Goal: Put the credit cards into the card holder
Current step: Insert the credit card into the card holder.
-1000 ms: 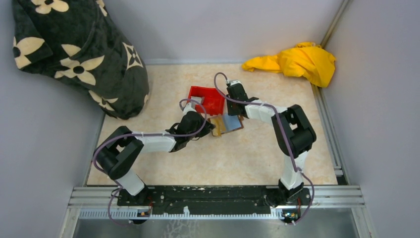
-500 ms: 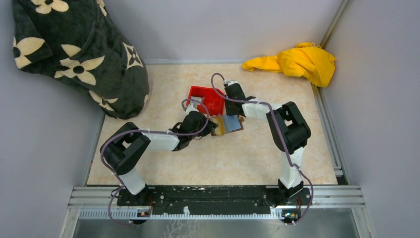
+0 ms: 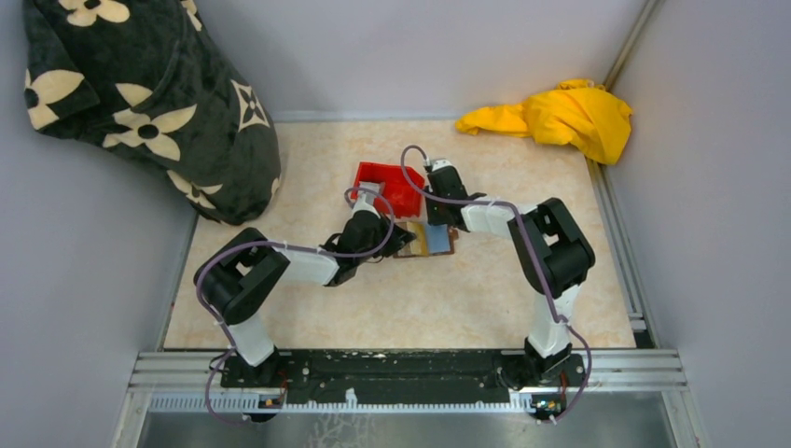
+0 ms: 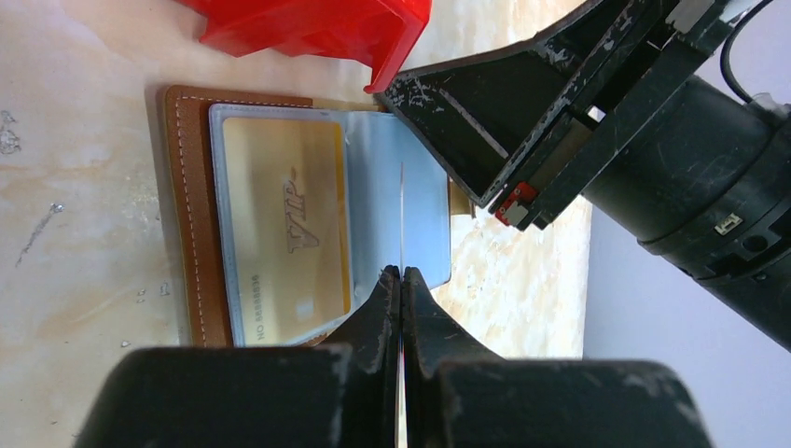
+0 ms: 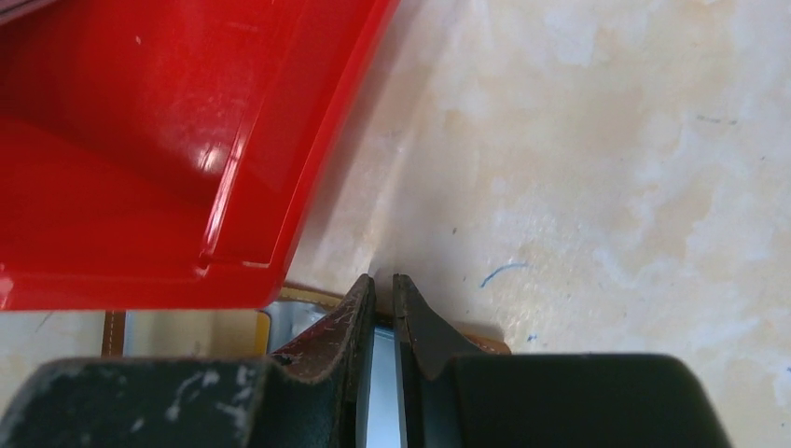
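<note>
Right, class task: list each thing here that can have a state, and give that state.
card holder: open, lying flat.
gold card: tucked in a clear pocket.
pale blue pocket: empty, in the open holder.
held card: edge-on, above the holder.
left claw: shut on the held card.
right claw: nearly closed at the holder's edge; grip unclear.
red bin: upright.

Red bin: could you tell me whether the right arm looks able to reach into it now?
Probably yes: the red bin lies open-topped right beside the right gripper, with nothing between them, though that gripper is nearly shut.
</note>
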Controlling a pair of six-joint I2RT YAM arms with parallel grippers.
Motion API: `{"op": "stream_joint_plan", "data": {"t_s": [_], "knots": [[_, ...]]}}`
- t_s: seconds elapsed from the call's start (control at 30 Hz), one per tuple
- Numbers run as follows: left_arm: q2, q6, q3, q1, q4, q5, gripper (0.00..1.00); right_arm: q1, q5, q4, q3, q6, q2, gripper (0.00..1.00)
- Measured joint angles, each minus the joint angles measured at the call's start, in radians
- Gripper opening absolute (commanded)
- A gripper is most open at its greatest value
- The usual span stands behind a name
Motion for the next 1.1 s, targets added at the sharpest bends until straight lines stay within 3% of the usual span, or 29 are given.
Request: {"op": "stream_joint_plan", "data": {"t_s": [0.7,1.1], "knots": [[0.014,0.102,-0.093,0.118,0.154,0.221,0.0,0.053,-0.007,0.011,-0.047,0.01,-0.032,0.13],[0.018,0.125,-0.126,0.14,0.16,0.33,0.0,0.08,-0.015,0.021,-0.054,0.011,-0.035,0.13]]}}
